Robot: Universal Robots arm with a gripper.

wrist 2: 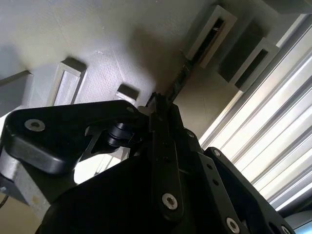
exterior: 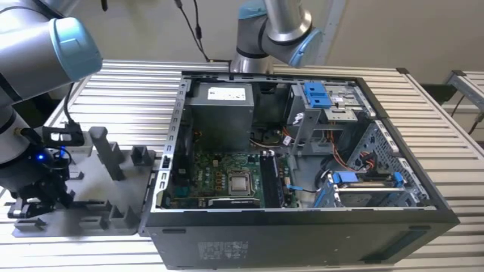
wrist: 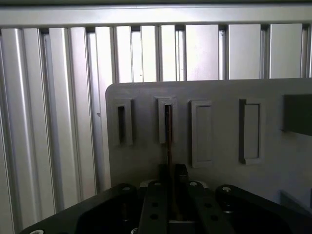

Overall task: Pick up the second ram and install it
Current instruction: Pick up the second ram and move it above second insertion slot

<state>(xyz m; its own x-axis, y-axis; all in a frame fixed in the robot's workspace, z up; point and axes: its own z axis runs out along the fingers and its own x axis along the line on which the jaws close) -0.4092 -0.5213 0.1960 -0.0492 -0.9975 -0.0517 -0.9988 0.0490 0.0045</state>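
Observation:
The second ram [wrist: 168,141] is a thin dark stick seen edge-on, its far end sitting in a slotted block of the grey tray [wrist: 219,92]. My gripper [wrist: 169,181] is shut on the ram's near end, one black finger pressed against each flat side. In the second wrist view the ram [wrist 2: 179,83] runs from the gripper [wrist 2: 157,105] toward a raised grey slot on the tray [wrist 2: 97,29]. In the exterior view the gripper [exterior: 25,207] is low over the tray [exterior: 90,190] at the exterior view's left, with the ram hidden behind it.
An open black computer case [exterior: 302,232] lies to the exterior view's right of the tray, showing the green motherboard [exterior: 226,170] and its long black slots [exterior: 271,181]. A second arm [exterior: 272,34] stands behind the case. Upright grey blocks [exterior: 106,150] rise from the tray on a ribbed metal table [exterior: 128,85].

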